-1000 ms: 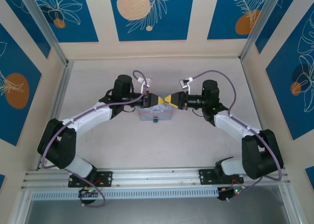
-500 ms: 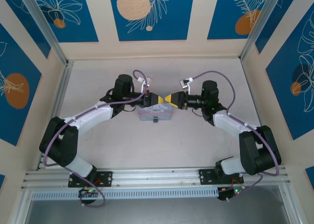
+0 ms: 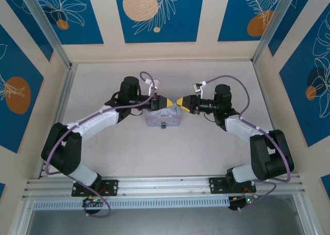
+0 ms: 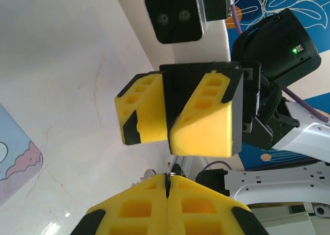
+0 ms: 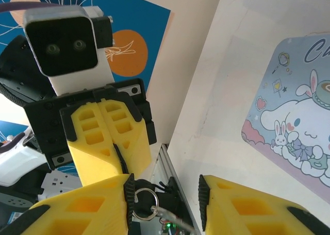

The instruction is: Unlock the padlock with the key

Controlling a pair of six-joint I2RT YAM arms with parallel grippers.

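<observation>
While passing the key [image 4: 167,180] from arm to arm, go slowly. Take the left pincer [image 3: 167,101] as pressed fully shut on that thin blade, key ring [image 5: 144,199] dangling just off its tips. Read the right pincer [image 3: 182,102] as part open, facing the left one tip to tip above the tin [image 3: 154,120], and clamping nothing so far as can be told, despite the ring hanging just beside one of its fingers [image 5: 77,214]. Judged as a mid-air handover or regrip. Bring the right jaws around the key's flat body, not the loose ring: no firm hold to be had there, only swing. Close fully before easing the left side off, or risk a drop onto the bench [image 3: 216,152]. Leave the blade tip bare for the keyhole. Look for the padlock [image 3: 163,125] at the tin's near edge, below both pincers and apart from them; line up squarely with it only after securing the key.
</observation>
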